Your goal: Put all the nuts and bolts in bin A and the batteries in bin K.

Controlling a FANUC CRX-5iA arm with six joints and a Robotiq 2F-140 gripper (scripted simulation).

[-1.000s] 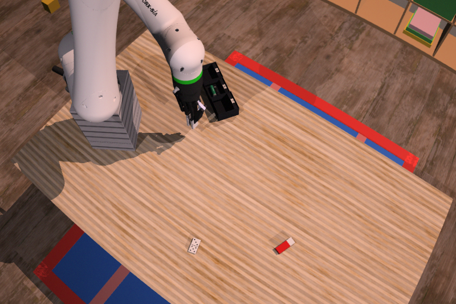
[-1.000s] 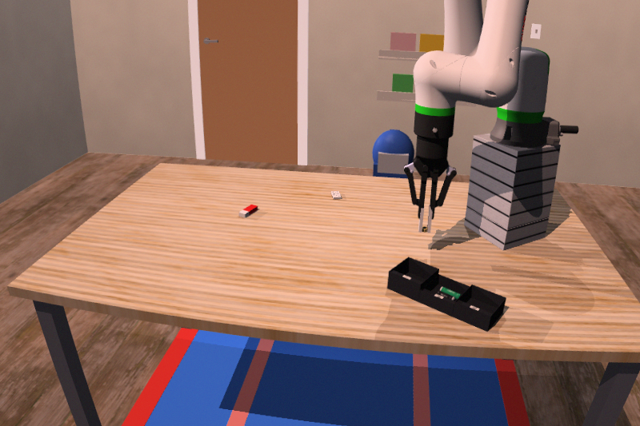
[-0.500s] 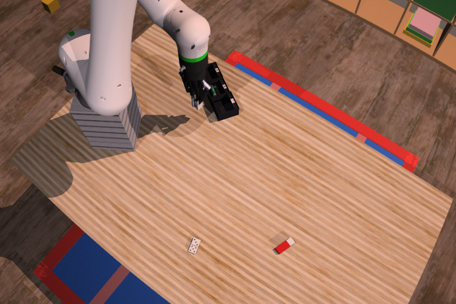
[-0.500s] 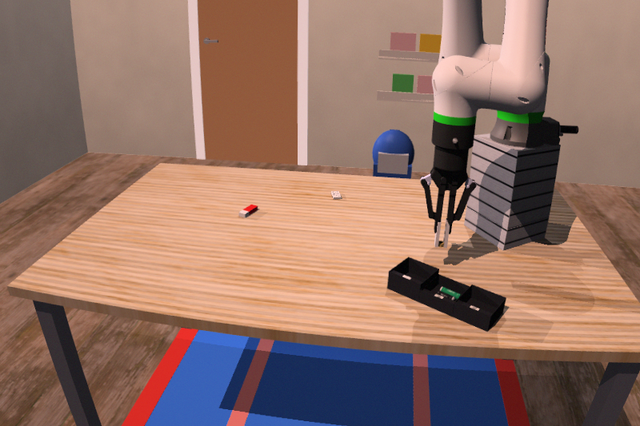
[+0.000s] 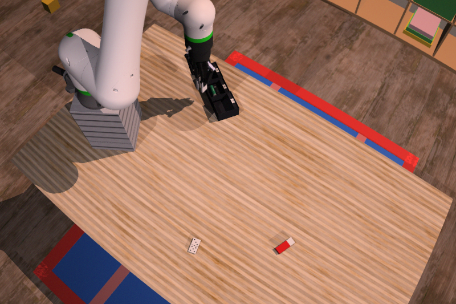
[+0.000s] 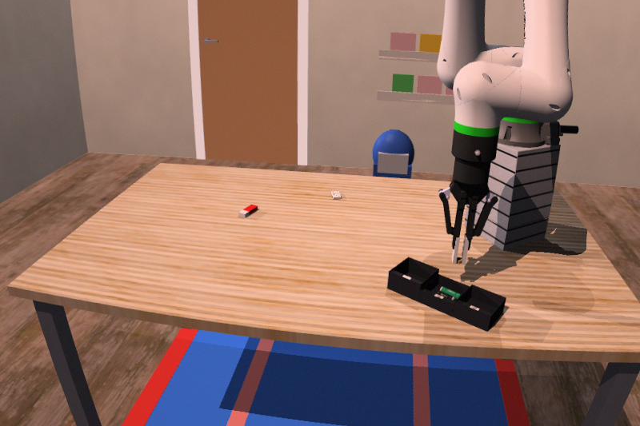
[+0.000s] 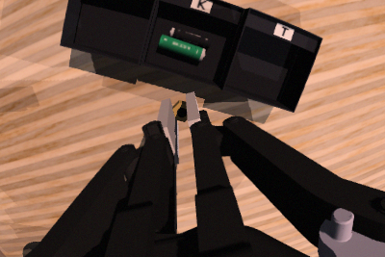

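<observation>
My gripper (image 5: 202, 86) (image 6: 460, 259) (image 7: 182, 110) is shut on a small brass nut (image 6: 458, 260) (image 7: 179, 110), held above the table beside the black bin row, on the side away from the labels. Bin A (image 7: 70, 21) is at the left in the wrist view, bin K (image 7: 221, 14) in the middle. A green battery (image 5: 213, 89) (image 6: 450, 292) (image 7: 182, 48) lies in bin K, with a thin dark battery (image 7: 192, 36) beside it. Bin A shows nothing inside in the wrist view. The nut is not distinguishable in the top view.
Bin T (image 7: 308, 47) forms the other end of the row and looks empty. A white domino (image 5: 194, 245) (image 6: 336, 195) and a red and white eraser (image 5: 284, 245) (image 6: 248, 210) lie far from the bins. The ribbed robot pedestal (image 5: 110, 129) (image 6: 519, 199) stands near the gripper.
</observation>
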